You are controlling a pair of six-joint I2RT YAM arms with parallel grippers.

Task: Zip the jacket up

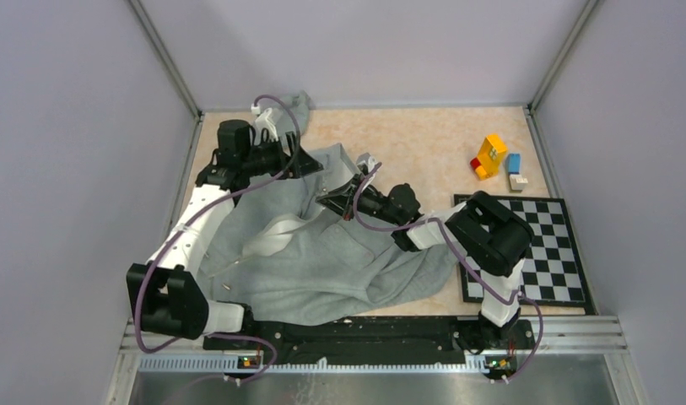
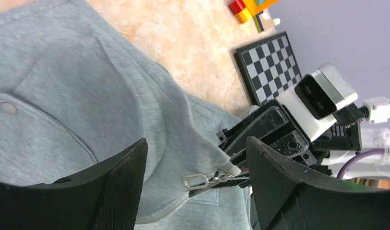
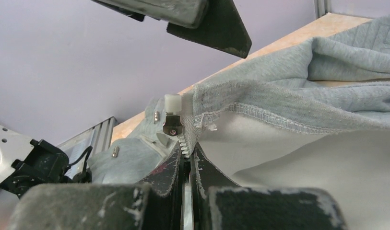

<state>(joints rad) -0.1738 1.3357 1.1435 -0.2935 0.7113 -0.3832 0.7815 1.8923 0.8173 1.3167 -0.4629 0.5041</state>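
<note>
The right claw [image 3: 188, 154] is clenched on the zip [image 3: 184, 143] of the jacket [image 3: 298, 96], just beneath the slider [image 3: 172, 123]; the left claw [image 2: 196, 146] is spread, released, the pull [image 2: 195, 181] lying just ahead between its jaws; beyond, the jacket is rumpled over the table [image 2: 183, 57]; it is judged soft, light, floppy, best taken by the pull; the lower zip is hidden.

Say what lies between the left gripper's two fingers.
The zipper end of the jacket, with its metal pull tab, pinched by the shut right gripper. The left wrist view shows this, inside the open left gripper.
</note>
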